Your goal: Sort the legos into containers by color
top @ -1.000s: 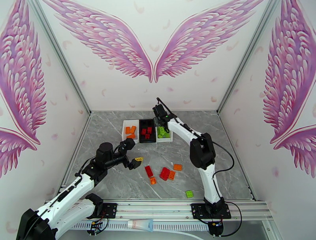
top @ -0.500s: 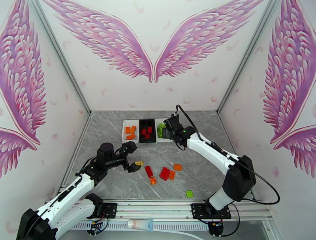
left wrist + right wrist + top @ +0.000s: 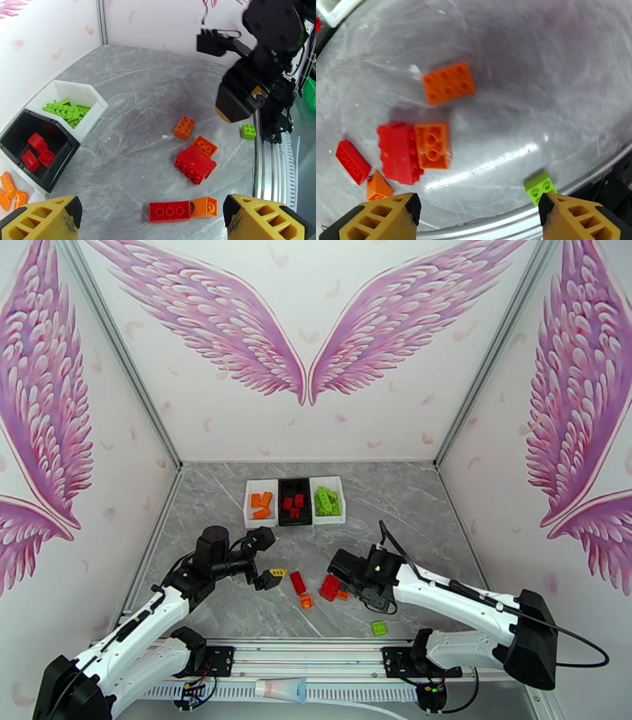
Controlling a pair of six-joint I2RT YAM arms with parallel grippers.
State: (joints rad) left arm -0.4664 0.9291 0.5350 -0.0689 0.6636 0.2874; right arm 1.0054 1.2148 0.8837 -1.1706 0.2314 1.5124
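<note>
The containers [image 3: 272, 482] sit in a row near the back of the table. The left white one holds orange legos [image 3: 261, 505], the black one red legos [image 3: 293, 503] and the right white one green legos [image 3: 326, 501]. Loose legos lie nearer the front: a long red plate [image 3: 170, 211], a small orange piece [image 3: 205, 206], a red block [image 3: 194, 164] with an orange brick [image 3: 431, 145] against it, an orange brick [image 3: 448, 83] apart, and a green brick [image 3: 539, 187] near the front edge. My left gripper [image 3: 267, 557] hangs open left of the pile. My right gripper [image 3: 476, 213] hovers open above the pile, holding nothing.
A metal rail [image 3: 332, 650] runs along the table's front edge, close to the green brick. Side walls with metal corner posts [image 3: 150, 421] bound the grey marble tabletop [image 3: 442, 516]. The two grippers stand close together across the loose pile.
My right arm has swung back from the green tray to above the loose pile, its jaws a little wider. The left gripper has barely shifted.
</note>
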